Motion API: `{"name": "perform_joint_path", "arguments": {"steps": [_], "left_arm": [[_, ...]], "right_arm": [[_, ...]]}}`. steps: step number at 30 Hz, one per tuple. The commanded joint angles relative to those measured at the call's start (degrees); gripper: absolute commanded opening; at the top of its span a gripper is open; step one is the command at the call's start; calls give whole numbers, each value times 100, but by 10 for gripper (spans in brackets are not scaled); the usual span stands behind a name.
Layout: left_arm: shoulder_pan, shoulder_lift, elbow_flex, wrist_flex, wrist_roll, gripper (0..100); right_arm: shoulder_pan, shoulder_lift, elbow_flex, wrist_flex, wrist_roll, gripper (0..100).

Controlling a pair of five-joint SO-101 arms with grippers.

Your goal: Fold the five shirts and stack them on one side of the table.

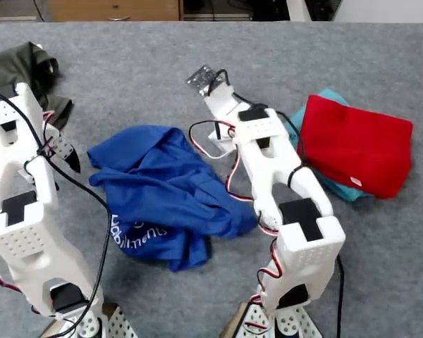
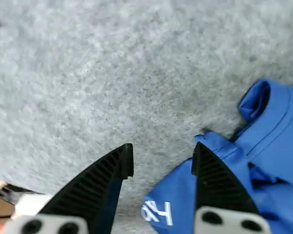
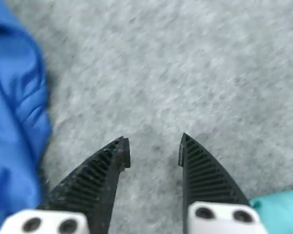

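1. The blue shirt [image 1: 162, 193] lies crumpled between the 2 arms. Its fold is judged the step in hand. Next, an edge must be gripped and the cloth spread flat.
2. Left gripper [image 2: 163, 156]: jaws spread, nothing held, poised at the blue shirt's left edge.
3. Right gripper [image 3: 154, 146]: jaws spread, nothing held, over bare table [image 3: 210, 58] just right of the blue shirt.
4. Farther right, a red shirt [image 1: 356, 144] lies folded on a teal shirt [image 1: 338, 186]. Far left, a dark green shirt [image 1: 21, 67] is bunched.
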State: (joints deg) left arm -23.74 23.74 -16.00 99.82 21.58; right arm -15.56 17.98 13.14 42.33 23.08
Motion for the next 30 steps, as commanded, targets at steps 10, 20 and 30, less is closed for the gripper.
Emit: {"name": "perform_joint_path", "arguments": {"steps": [10, 20, 30], "left_arm": [[1037, -435, 0, 44, 141, 207], [1011, 778, -53, -141, 158, 207], [985, 927, -53, -378, 396, 206]], "right_arm": [[119, -22, -4, -325, -26, 173], [119, -22, -4, -325, -18, 173], [119, -22, 4, -325, -18, 173]]}}
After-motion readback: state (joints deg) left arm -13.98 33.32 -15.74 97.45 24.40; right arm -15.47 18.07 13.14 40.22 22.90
